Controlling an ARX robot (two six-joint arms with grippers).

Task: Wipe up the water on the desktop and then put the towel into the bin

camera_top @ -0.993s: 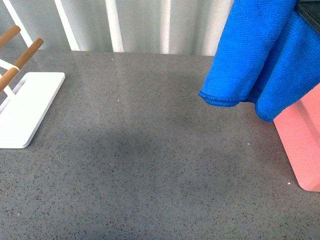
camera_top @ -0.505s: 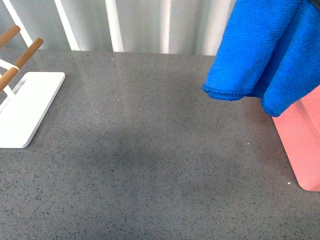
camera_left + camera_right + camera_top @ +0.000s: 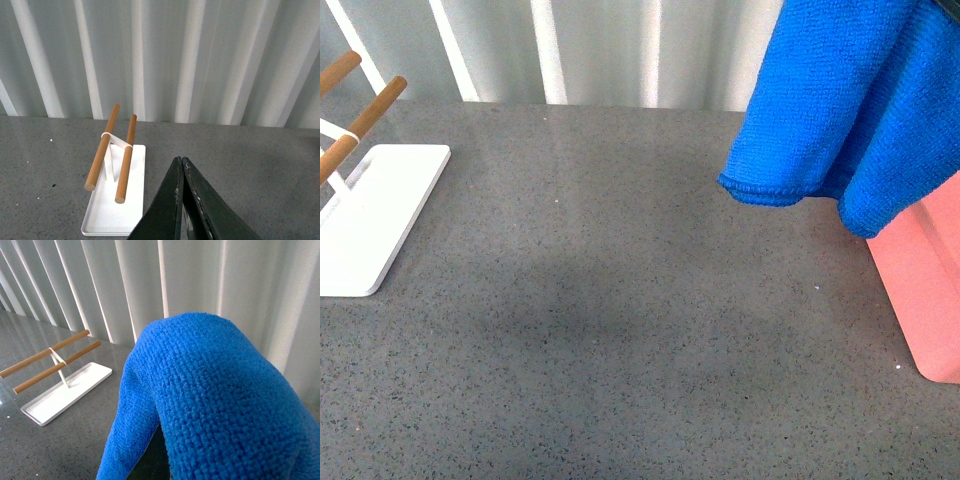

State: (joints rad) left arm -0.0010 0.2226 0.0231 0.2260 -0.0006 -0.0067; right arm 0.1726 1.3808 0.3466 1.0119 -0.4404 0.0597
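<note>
Grey speckled desktop (image 3: 620, 330); white rack (image 3: 370, 215) left, bin (image 3: 925, 290) right.

White rack (image 3: 380, 210), two wooden rods (image 3: 102, 150)

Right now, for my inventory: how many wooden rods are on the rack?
2. One wooden rod and a second rod run side by side above the white rack base, at the desktop's left. None seems hidden.

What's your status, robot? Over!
Left gripper shut, empty. Right gripper hidden under towel. Towel hanging by bin, not in yet. Rack far off, no obstacle.
</note>
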